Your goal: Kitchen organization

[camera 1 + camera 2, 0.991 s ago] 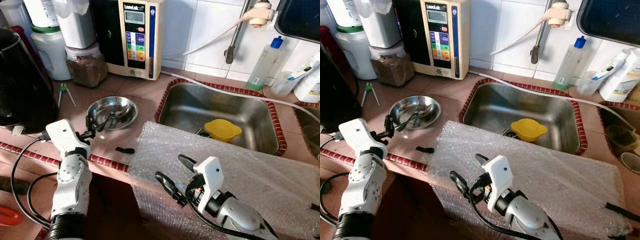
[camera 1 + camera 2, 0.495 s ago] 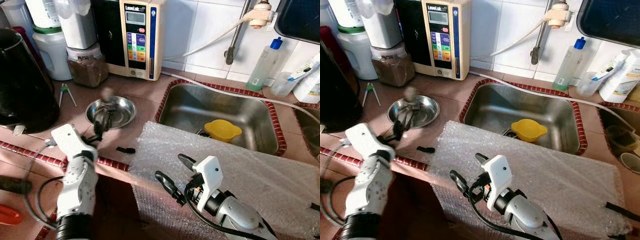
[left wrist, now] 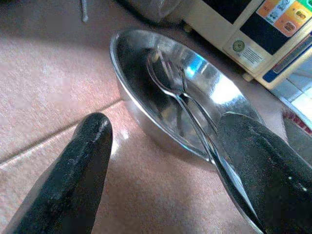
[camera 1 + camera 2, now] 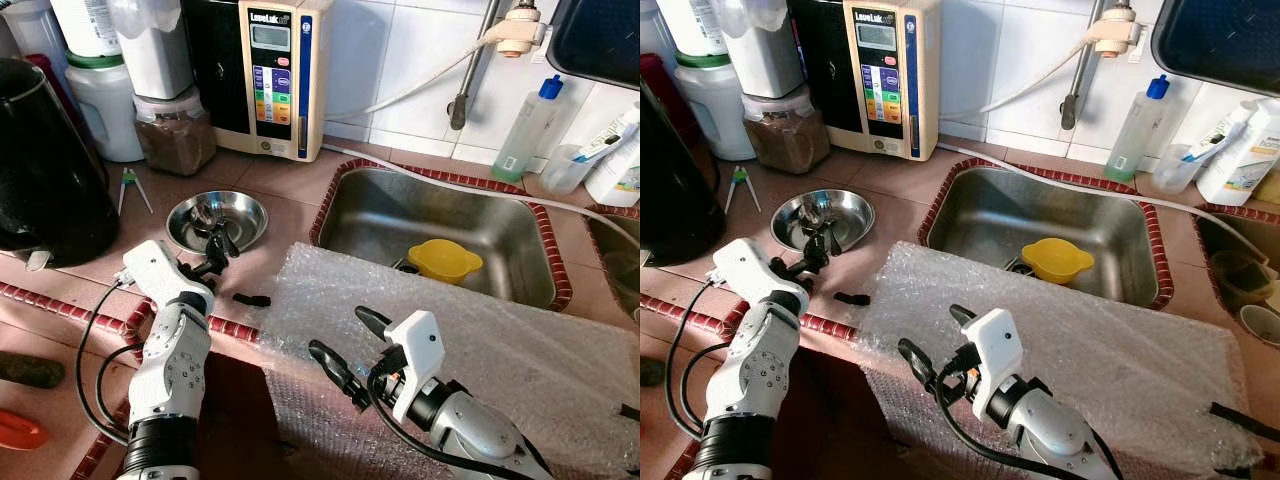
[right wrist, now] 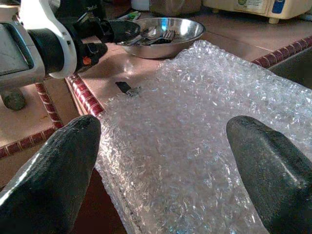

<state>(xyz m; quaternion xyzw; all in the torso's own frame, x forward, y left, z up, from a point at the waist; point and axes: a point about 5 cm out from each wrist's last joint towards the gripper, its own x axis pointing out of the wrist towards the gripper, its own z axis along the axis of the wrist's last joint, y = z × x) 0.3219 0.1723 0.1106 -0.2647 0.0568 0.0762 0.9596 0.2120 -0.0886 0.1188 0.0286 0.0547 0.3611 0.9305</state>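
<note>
Left gripper (image 4: 213, 252), fingers apart, sits at the shallow round steel dish (image 4: 216, 220) (spoon (image 3: 183, 100) handles point toward it); right gripper (image 4: 340, 345), spread, hovers over clear bubble wrap (image 4: 470, 340).

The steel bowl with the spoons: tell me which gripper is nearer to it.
Left. The left gripper sits at the steel bowl's near rim, jaws open. The right gripper hovers over the bubble wrap, well clear of the bowl.

Tiled table (image 4: 280, 185) with steel bowl (image 4: 216, 221), bubble wrap (image 4: 500, 345), small black clip (image 4: 250, 299), kettle (image 4: 45, 170), jars (image 4: 175, 130)
</note>
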